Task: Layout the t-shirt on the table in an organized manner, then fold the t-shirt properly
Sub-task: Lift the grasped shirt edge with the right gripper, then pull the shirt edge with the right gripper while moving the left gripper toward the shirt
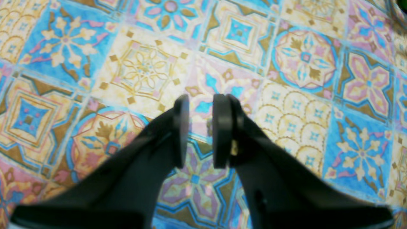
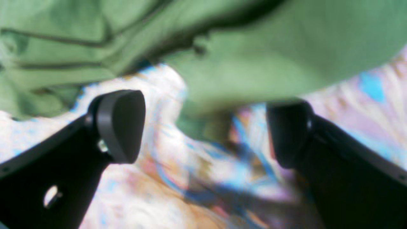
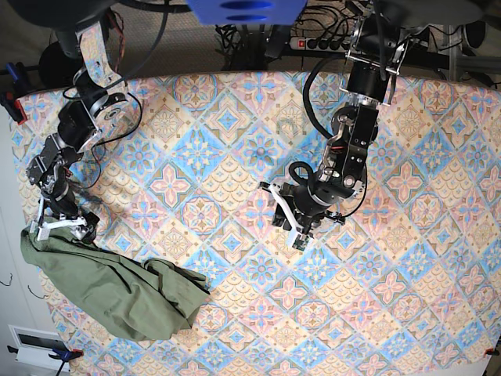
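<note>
The t-shirt [image 3: 117, 286] lies bunched at the bench's [image 3: 235, 164] seven o'clock corner, long axis ten-to-four. Your right gripper [image 2: 203, 133], jaws spread wide and empty, sits at its edge; the left gripper [image 3: 291, 219], jaws narrowly parted, hangs well apart mid-bench.

beyond the far edge we see a dim strip of grey floor [image 3: 180, 31] with a tangle of black cables [image 3: 250, 35] and a white power strip [image 3: 317, 43] with a red switch. a blue object [image 3: 246, 9] sits at the top centre, blurred. down the near left side we see a pale white surface [image 3: 12, 290], with a small white box [image 3: 35, 341] near the corner. the light is even and soft.
</note>
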Controlling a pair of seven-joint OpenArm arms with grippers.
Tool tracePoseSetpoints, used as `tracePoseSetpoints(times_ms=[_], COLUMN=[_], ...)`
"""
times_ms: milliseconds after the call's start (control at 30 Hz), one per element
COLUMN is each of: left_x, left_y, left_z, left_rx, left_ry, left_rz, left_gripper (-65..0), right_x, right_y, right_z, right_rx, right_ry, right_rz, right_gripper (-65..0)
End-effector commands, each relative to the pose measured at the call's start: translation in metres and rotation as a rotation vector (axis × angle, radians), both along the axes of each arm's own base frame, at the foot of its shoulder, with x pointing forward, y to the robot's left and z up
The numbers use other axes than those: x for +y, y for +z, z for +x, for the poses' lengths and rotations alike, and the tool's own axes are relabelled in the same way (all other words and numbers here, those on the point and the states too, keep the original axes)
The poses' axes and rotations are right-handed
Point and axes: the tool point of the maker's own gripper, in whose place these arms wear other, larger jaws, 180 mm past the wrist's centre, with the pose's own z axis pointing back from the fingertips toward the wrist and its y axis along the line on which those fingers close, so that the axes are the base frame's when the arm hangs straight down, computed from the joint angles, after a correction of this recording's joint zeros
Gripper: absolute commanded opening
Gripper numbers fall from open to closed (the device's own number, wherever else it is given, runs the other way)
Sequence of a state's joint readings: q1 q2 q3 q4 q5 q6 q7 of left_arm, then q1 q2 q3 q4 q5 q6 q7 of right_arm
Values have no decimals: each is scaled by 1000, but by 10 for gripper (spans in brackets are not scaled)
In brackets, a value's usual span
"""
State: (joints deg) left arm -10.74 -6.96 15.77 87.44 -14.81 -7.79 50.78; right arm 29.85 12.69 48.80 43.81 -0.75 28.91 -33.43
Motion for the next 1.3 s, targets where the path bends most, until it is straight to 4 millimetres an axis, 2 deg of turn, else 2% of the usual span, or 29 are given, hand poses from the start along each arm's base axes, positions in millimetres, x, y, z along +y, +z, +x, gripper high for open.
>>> tracePoseSetpoints(times_ms=[0, 267, 367, 467, 533, 600, 733, 833, 933, 1033, 1067, 1167, 1267], left_x=[-2, -3, -3, -3, -3, -3, -3, -3, -3, -3, -3, -2, -2], left_y=[20, 18, 14, 14, 13, 10, 8, 7, 7, 7, 7, 7, 9], left_z=[12, 7, 3, 3, 2, 0, -2, -3, -3, -3, -3, -3, -1], left_rx=[-63, -58, -47, -47, -46, -38, -32, -30, -30, -30, -30, -32, -36], left_ry=[0, 0, 0, 0, 0, 0, 0, 0, 0, 0, 0, 1, 0], left_rz=[-20, -23, -23, -24, -24, -24, -24, -24, -24, -24, -24, -23, -23], left_gripper=[-512, -513, -513, -513, -513, -513, -513, -513, -513, -513, -513, -513, -513], right_x=[-10, -2, 0, 4, 8, 8, -2, -7, -30, -53, -55, -42, -36], right_y=[26, 13, 3, -3, 11, 21, 25, 30, 64, 74, 79, 107, 127], right_z=[14, 15, 13, 14, 31, 40, 39, 37, 35, -4, -13, -22, -35], right_rx=[-74, -71, -58, -59, -103, -133, -135, -122, -168, -134, -124, -153, -158], right_ry=[-11, -13, -35, -41, -41, -46, -56, -52, -71, -49, -35, 5, 36], right_rz=[-22, 10, 28, 46, 59, 64, 50, 39, -53, -200, -240, -334, -421], right_gripper=[-68, -69, -117, -221, -327, -429, -650, -639, -645, -645, -645, -644, -644])
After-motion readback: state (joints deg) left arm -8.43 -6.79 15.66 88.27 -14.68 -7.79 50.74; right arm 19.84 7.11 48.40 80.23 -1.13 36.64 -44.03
